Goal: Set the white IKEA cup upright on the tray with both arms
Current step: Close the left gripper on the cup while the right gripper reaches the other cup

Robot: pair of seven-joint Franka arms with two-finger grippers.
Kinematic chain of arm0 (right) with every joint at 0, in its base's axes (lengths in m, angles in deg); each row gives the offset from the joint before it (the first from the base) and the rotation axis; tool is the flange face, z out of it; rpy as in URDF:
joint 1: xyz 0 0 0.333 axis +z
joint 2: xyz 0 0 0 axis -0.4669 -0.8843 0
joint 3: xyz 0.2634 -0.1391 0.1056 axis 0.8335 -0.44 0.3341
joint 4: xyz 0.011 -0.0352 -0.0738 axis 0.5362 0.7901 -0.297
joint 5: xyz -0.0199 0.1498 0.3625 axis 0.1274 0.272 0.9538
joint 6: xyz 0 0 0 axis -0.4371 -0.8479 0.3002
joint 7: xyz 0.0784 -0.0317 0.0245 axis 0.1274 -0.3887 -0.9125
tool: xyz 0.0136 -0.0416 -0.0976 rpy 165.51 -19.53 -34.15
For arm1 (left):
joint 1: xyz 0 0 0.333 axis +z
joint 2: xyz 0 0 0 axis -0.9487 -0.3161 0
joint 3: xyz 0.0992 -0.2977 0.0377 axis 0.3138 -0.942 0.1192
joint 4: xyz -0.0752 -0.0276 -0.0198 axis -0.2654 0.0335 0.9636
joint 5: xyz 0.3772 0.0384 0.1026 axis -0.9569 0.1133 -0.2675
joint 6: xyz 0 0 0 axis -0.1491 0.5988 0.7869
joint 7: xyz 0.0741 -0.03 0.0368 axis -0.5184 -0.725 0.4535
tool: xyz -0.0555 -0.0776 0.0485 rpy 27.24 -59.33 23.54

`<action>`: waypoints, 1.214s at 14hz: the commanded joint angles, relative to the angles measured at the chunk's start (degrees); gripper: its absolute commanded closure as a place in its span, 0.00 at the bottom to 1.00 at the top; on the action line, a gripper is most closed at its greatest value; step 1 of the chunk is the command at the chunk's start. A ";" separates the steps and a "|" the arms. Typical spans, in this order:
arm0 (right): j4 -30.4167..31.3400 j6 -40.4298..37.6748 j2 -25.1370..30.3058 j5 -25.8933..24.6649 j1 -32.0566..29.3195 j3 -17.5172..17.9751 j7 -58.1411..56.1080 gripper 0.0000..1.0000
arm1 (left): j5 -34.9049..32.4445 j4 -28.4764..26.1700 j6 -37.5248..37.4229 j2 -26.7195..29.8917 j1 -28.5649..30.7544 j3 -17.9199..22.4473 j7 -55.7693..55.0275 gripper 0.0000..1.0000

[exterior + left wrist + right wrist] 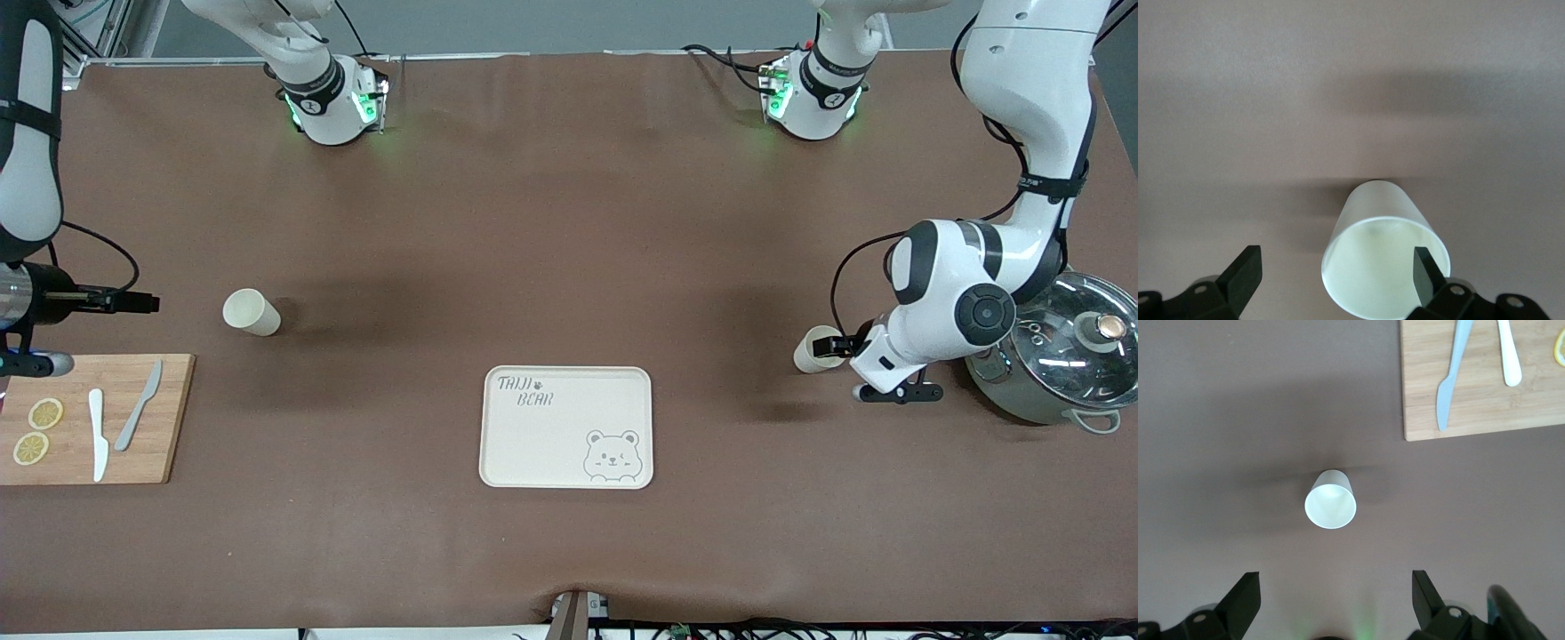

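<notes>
The tray has lettering beside a grey bear drawing and lies flat, its long axis running between the two arms' ends of the table. One white cup stands upright toward the left arm's end of the tray, mouth facing the left gripper, whose jaws stand apart with one finger at the rim. A second cup stands upright toward the right arm's end, well apart from the tray. The right gripper hangs near it, jaws apart.

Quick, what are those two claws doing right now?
Left gripper: open, one finger inside the upright cup, not clamped.
Right gripper: open, holding nothing, aimed at the other cup.
</notes>
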 commanded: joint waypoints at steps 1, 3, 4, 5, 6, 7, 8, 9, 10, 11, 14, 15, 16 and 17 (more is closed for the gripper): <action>-0.28 4.03 -2.54 0.91 -3.38 0.51 1.63 0.00 | -0.44 -2.24 0.43 1.88 0.44 -0.17 0.98 0.00; 2.51 9.58 -3.33 0.91 -4.80 0.60 1.55 0.00 | -0.44 -2.50 0.43 2.05 0.53 -0.17 0.98 0.02; 5.58 13.17 -3.42 0.91 -4.97 0.60 1.63 0.00 | -0.44 -3.02 0.52 2.05 0.62 -0.17 0.98 0.04; 8.74 17.38 -3.16 0.91 -5.32 0.60 1.37 0.00 | -0.44 -3.11 0.69 1.88 0.62 -0.17 0.98 0.09; 11.56 20.38 -2.46 0.91 -6.02 0.60 1.46 0.00 | -0.62 -3.20 0.95 1.70 0.62 -0.17 0.98 0.18; 12.54 20.67 -2.28 1.00 -6.81 0.77 1.28 0.01 | -0.62 -3.20 1.04 1.44 0.62 -0.17 0.98 0.26; 14.38 20.94 -2.37 2.39 -7.34 0.78 0.85 0.02 | -0.62 -3.03 1.31 1.27 0.62 -0.17 0.98 0.36; 17.70 21.46 -2.11 5.54 -7.44 0.78 0.15 0.00 | -0.62 -3.20 2.09 1.00 0.53 -0.17 0.98 0.48; 20.26 22.43 -1.76 9.66 -7.44 0.78 -2.04 0.00 | -0.70 -3.38 2.27 1.17 0.71 -0.17 0.98 0.61; 22.20 24.26 -1.49 11.70 -7.52 0.69 -5.63 0.00 | -0.71 -3.55 2.28 1.18 0.71 -0.17 0.98 0.77; 24.94 29.64 -0.53 12.16 -8.40 0.51 -12.96 0.00 | -0.71 -3.47 2.28 1.52 0.62 -0.25 0.98 1.00; 25.12 29.73 -0.43 12.16 -9.10 0.51 -12.96 0.00 | -0.71 -3.38 2.10 2.14 0.62 -0.25 1.07 1.00; 25.38 29.64 -0.26 12.16 -9.28 0.51 -12.96 0.00 | -0.71 -3.12 1.58 3.36 0.62 -0.25 1.07 1.00; 26.17 29.73 0.18 12.16 -9.20 0.51 -12.96 0.00 | -0.53 -2.68 0.70 4.16 0.45 -0.34 0.90 1.00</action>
